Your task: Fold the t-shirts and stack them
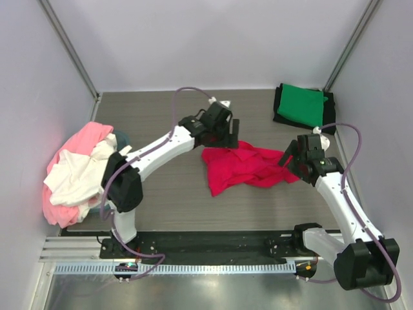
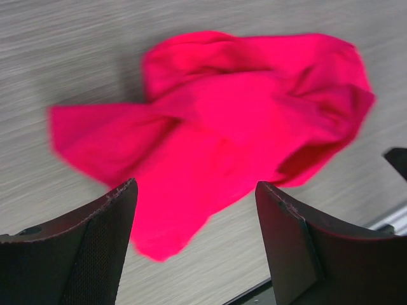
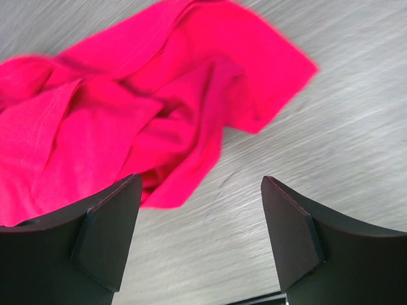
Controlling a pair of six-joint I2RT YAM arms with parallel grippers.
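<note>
A crumpled crimson t-shirt lies in the middle of the table; it also shows in the left wrist view and in the right wrist view. My left gripper hovers open above its far left corner, empty. My right gripper hovers open at its right edge, empty. A folded green t-shirt lies on a folded black one at the back right. A heap with light pink and white t-shirts sits in a greyish-teal basket at the left.
Grey side walls and metal corner posts enclose the wood-grain table. A metal rail with the arm bases runs along the near edge.
</note>
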